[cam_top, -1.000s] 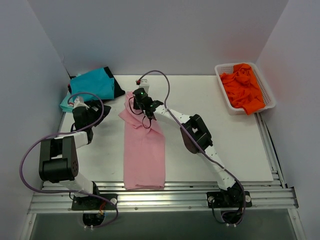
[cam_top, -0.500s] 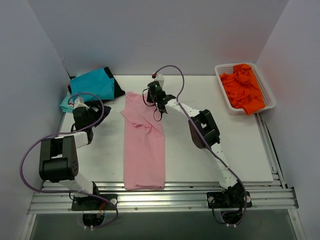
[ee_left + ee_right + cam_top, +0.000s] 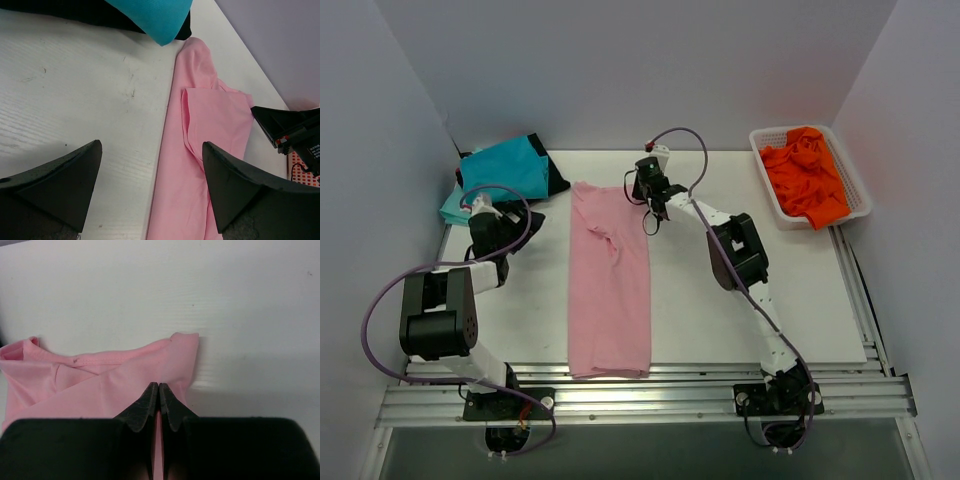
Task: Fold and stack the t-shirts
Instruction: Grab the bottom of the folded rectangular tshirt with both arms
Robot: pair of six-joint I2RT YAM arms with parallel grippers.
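The right claw, pinched shut on the far right corner of the pink shirt lying mid-tabletop, should tug it flat before letting go, while the left claw hangs wide open.

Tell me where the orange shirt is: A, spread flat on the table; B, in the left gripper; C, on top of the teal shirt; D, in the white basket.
D: the orange shirt lies bunched inside the basket at the table's far right.
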